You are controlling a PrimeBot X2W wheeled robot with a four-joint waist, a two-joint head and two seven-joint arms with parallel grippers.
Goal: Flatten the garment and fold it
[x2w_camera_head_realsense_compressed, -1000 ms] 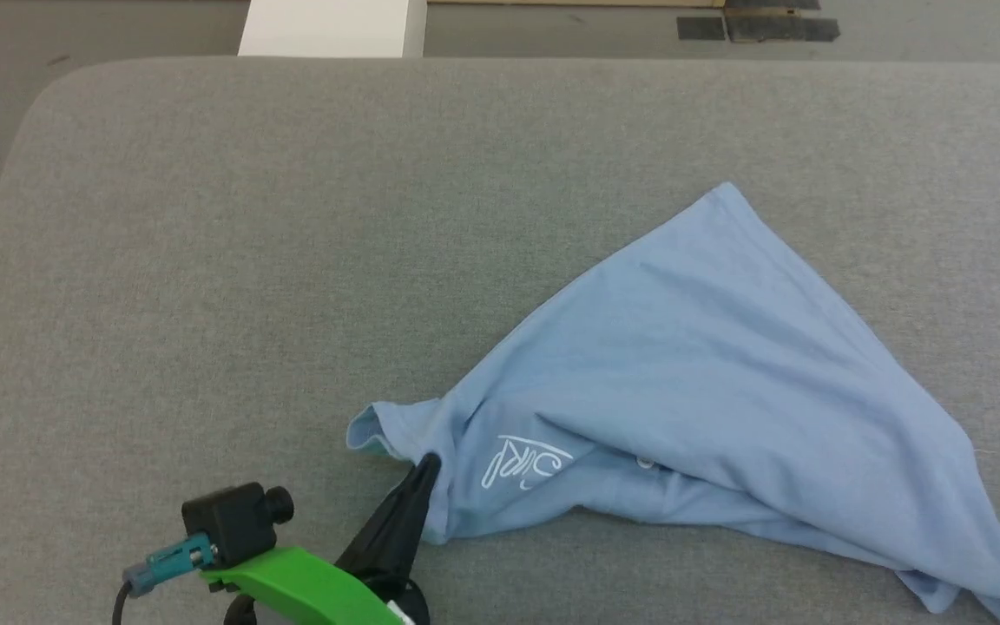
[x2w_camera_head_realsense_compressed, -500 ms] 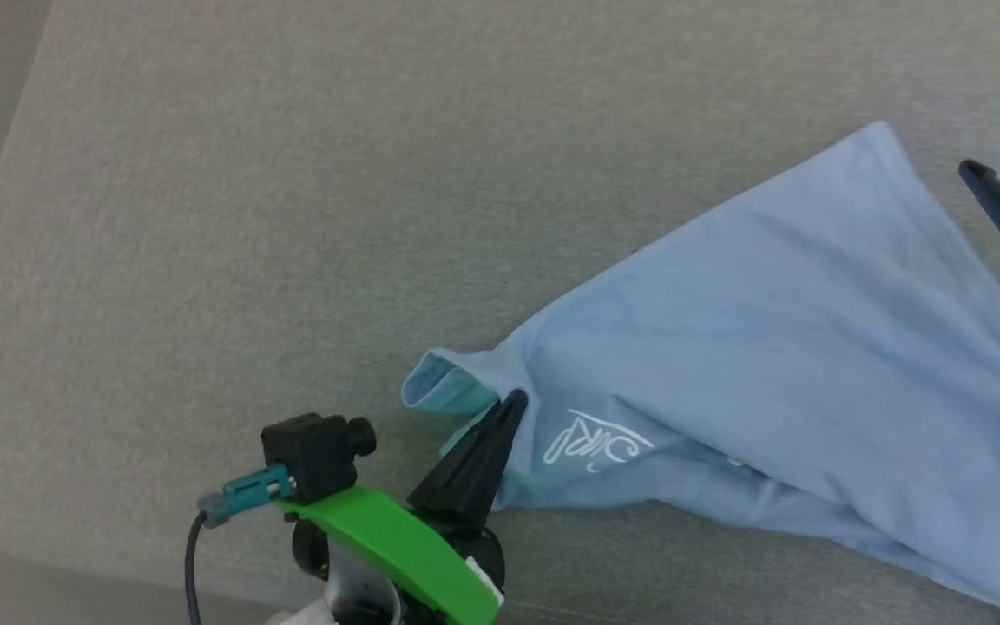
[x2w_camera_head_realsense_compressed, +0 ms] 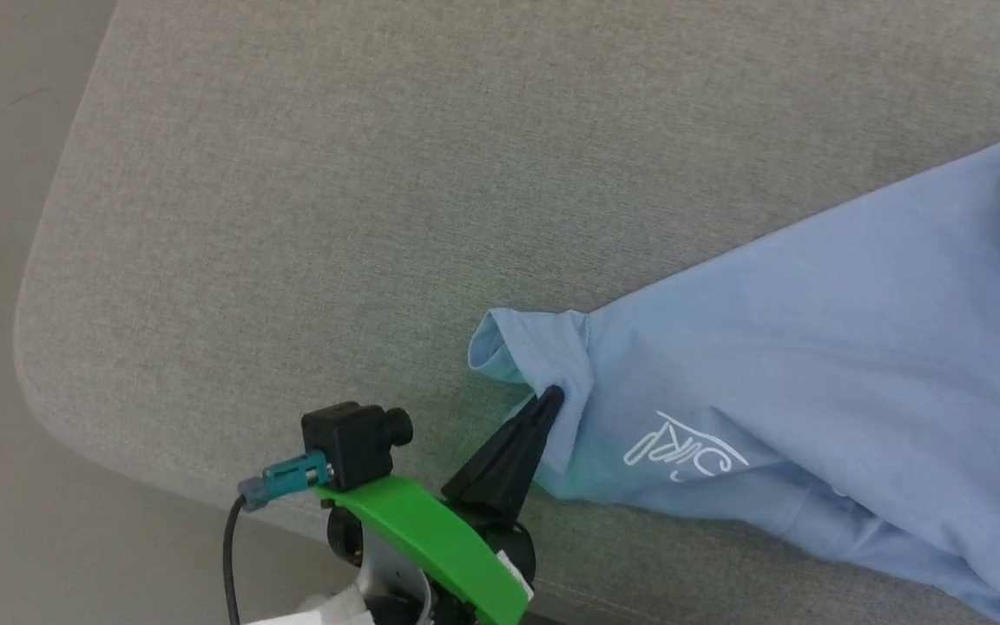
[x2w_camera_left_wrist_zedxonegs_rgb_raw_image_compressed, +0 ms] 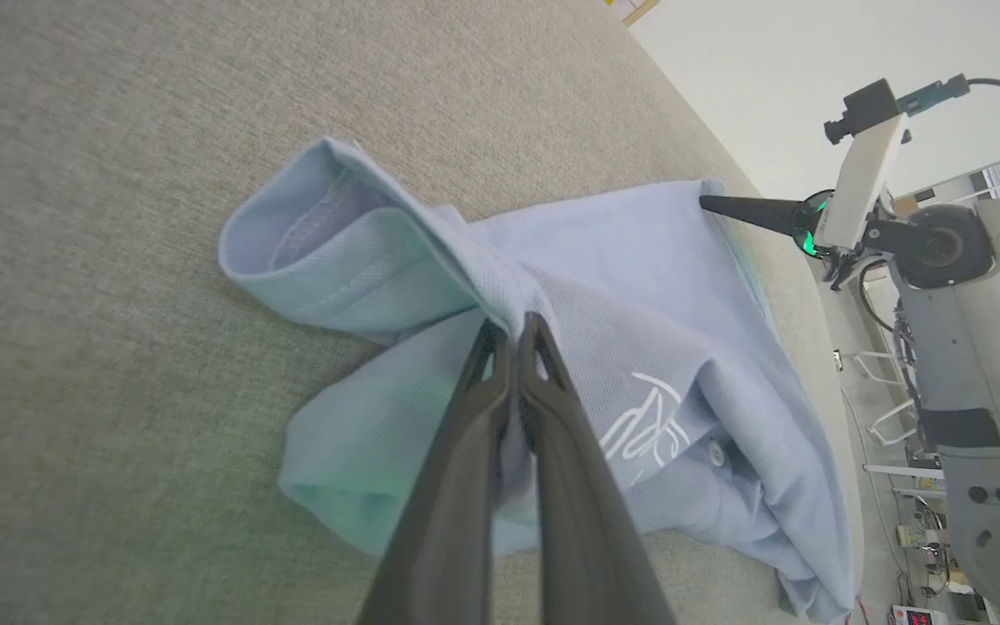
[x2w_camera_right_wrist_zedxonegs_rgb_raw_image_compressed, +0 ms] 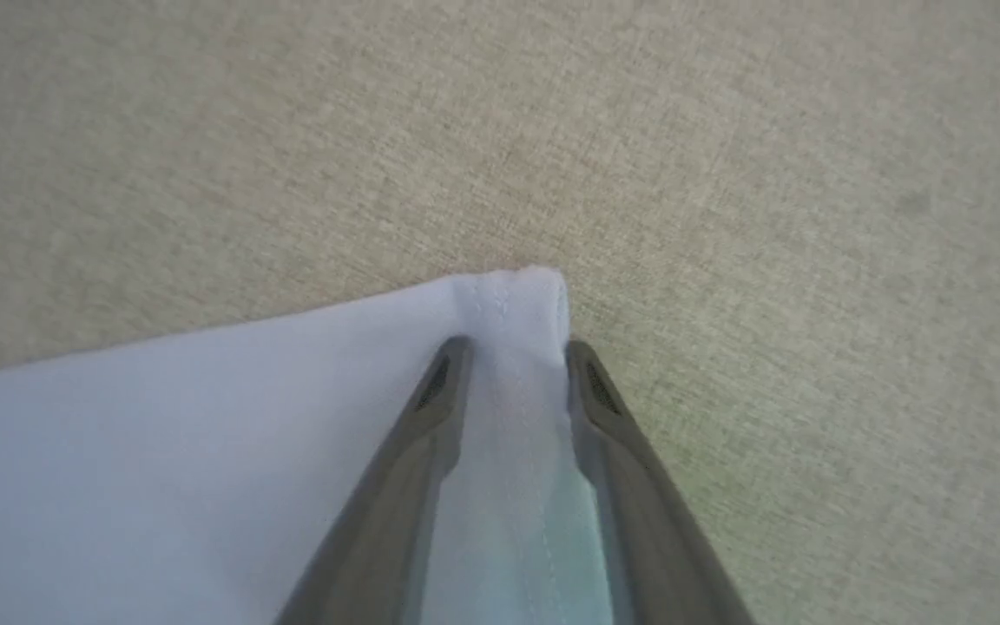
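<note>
Left gripper (x2w_camera_head_realsense_compressed: 550, 398) pinches the shirt (x2w_camera_head_realsense_compressed: 812, 347) just beside its rolled sleeve opening (x2w_camera_head_realsense_compressed: 504, 343), fingers pressed together on a fold of light blue knit near the front edge of a grey padded surface (x2w_camera_head_realsense_compressed: 335, 174). Right gripper (x2w_camera_right_wrist_zedxonegs_rgb_raw_image_compressed: 513, 347) stands at the opposite end, its two fingers apart on either side of a stitched hem corner (x2w_camera_right_wrist_zedxonegs_rgb_raw_image_compressed: 513, 291), with cloth between them but not visibly clamped. Between the two, the shirt lies bunched and roughly triangular. Its long axis runs from the sleeve at the robot's left, away and to the right, to that far corner. A white script logo (x2w_camera_head_realsense_compressed: 682, 443) sits close to the left-hand grip. Spreading the shirt flat looks to depend on the right fingers taking that corner, then both arms drawing apart along this diagonal.
</note>
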